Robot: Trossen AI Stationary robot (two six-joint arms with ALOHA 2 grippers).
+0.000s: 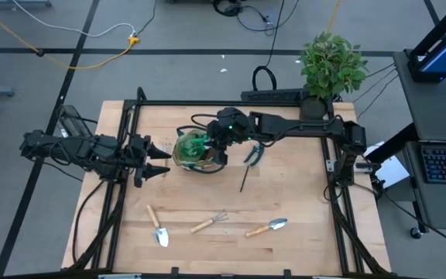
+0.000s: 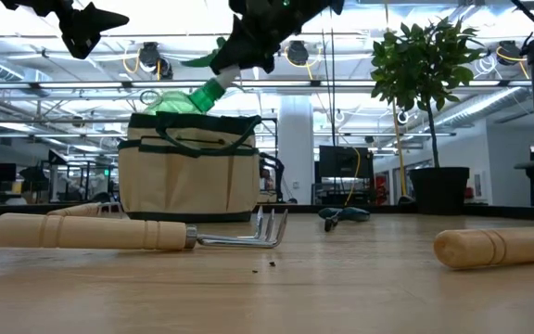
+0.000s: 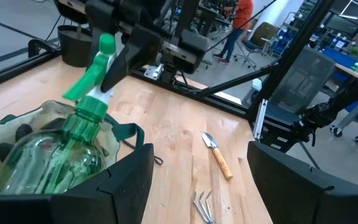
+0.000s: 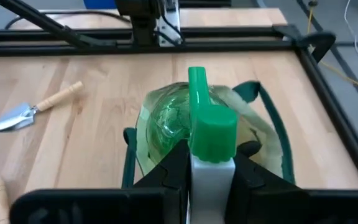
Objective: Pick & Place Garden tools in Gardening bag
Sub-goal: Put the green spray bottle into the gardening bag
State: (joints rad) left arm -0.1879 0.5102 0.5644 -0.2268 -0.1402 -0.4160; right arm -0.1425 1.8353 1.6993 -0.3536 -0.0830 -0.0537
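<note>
The green spray bottle (image 1: 190, 147) hangs tilted over the tan gardening bag (image 2: 191, 172), its clear body (image 4: 171, 121) low in the bag's mouth. My right gripper (image 4: 211, 152) is shut on its spray head. To the bag's left my left gripper (image 1: 163, 160) is open and touches nothing. Black pruning shears (image 1: 252, 153) and a thin dark stick (image 1: 244, 178) lie flat just right of the bag. Two trowels (image 1: 159, 229) (image 1: 268, 227) and a hand rake (image 1: 210, 222) lie flat near the front edge. My right gripper pinches the bottle's green-and-white spray head (image 4: 211, 134) between its two fingers (image 4: 166, 174). It comes slanting down from the table's right side. The bottle hangs tilted below the fingers, neck up toward the gripper and body down in the bag's opening (image 3: 55, 155).
A potted leafy plant (image 1: 331, 66) stands at the far right corner. A black frame (image 1: 207, 105) runs along the table's edges. Bare wood lies between the bag and the tools at the front. A person walks in the room behind the table (image 3: 238, 25).
</note>
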